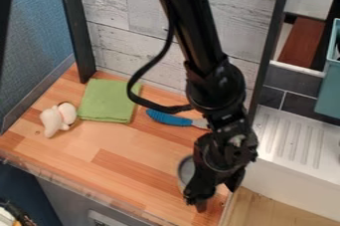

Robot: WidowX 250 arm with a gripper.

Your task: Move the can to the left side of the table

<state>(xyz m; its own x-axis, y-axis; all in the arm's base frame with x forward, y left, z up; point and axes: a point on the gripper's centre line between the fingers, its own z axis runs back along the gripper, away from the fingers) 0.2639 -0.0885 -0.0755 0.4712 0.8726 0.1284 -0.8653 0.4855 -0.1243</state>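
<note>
Black arm looms over a half-hidden can

At left on the wooden table (120, 170), a small white figure (51, 120) with a pinkish band sits beside a folded green cloth (108, 101). Next comes a blue-handled tool (171, 118), its pale end partly behind the arm. Then the grey can (185, 171), near the table's front right corner, much of it hidden by the gripper (212, 192). The arm (199, 31) slants down from the top edge, bends at a bulky joint and hangs steeply there (a black cable (147, 65) loops out leftward, rather untidily). Whether the gripper is clenched, released or grasping the can, I cannot tell.
</note>
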